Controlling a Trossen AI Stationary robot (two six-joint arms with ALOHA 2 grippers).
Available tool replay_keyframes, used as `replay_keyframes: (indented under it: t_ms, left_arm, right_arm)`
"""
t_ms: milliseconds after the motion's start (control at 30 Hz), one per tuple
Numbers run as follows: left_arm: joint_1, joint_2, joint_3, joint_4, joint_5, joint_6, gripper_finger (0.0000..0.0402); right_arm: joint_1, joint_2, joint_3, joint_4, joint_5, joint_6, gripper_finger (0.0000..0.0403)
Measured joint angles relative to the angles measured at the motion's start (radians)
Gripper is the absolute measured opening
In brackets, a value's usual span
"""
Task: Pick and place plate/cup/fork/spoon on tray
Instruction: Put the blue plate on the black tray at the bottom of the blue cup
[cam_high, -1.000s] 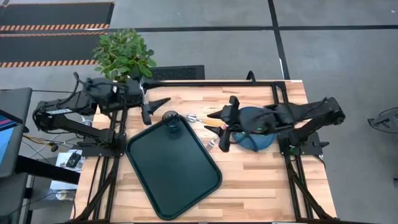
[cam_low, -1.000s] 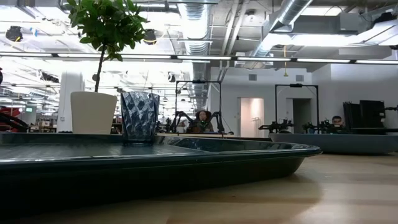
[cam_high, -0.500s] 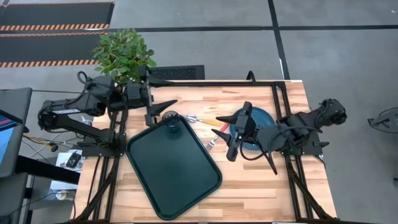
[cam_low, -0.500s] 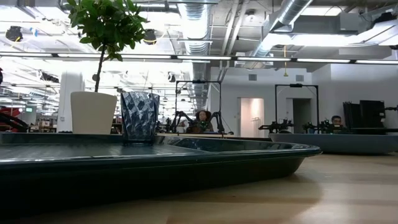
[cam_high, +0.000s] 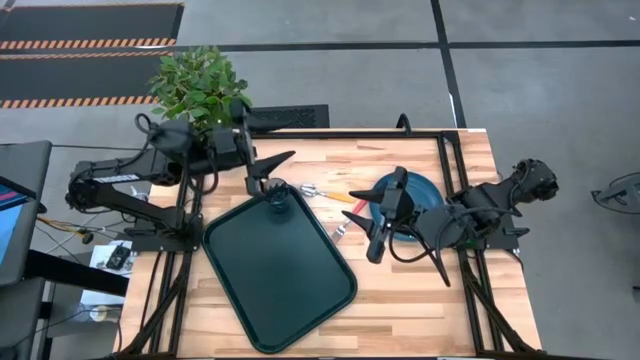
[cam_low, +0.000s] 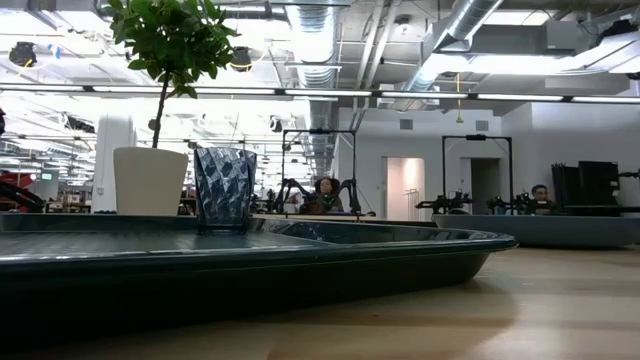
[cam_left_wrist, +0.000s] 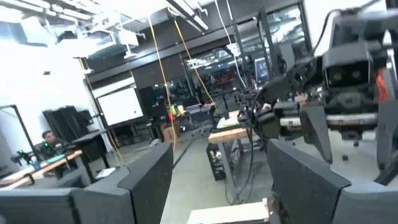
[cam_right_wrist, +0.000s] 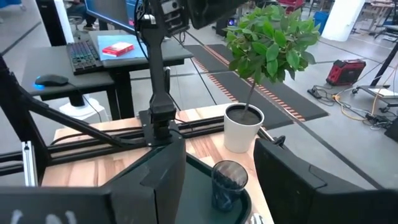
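Now both open, empty: left gripper (cam_high: 272, 170) upper left above the cup (cam_high: 276, 196); right gripper (cam_high: 374, 221) center-right, over the plate (cam_high: 425, 187) edge.

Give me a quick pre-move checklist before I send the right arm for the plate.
1. Cup placed on tray, upright at its far corner: ok.
2. Plate still off the tray, on the table under the right arm: not ok, partly covered.
3. Right gripper open and empty, raised near the plate's left edge: ok.
4. Left gripper open and empty, by the cup at the tray's far corner: ok, but close to the cup.
5. Fork and spoon lie on the table between tray and plate, in the carry path: not ok.
6. Room on the tray for the plate: ok.
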Motion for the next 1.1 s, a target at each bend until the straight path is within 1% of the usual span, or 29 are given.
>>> replay_keyframes:
  t_ms: [200,333,567,633,700,800,967,1100]
  left_arm:
    - [0.003,0.021,0.000,0.084,0.000,-0.076,0.0249]
    - [0.003,0.036,0.001,0.109,0.000,-0.102,0.0249]
    - [0.003,0.037,0.000,0.061,-0.007,-0.138,0.0249]
    - [0.003,0.038,0.000,0.025,-0.007,-0.162,0.0249]
    - [0.003,0.035,0.000,-0.017,-0.004,-0.191,0.0249]
    - [0.003,0.031,0.000,-0.106,0.024,-0.242,0.0249]
    - [-0.004,0.010,0.000,-0.280,0.163,-0.325,0.0249]
    - [-0.041,-0.019,0.000,-0.440,0.244,-0.383,0.0249]
  right_arm:
    - [-0.003,0.000,0.000,0.004,-0.010,0.029,0.0214]
    - [0.016,0.000,0.000,0.001,-0.026,0.035,0.0214]
    - [0.054,0.012,-0.004,-0.002,-0.026,0.042,0.0214]
    - [0.061,0.010,-0.014,-0.012,-0.020,0.087,0.0214]
    - [0.066,0.010,-0.021,-0.075,-0.018,0.187,0.0214]
    - [0.079,0.012,-0.023,-0.243,-0.018,0.397,0.0214]
    - [0.094,0.057,-0.024,-0.520,-0.025,0.735,0.0214]
    - [0.111,0.108,-0.023,-0.728,-0.026,0.929,0.0214]
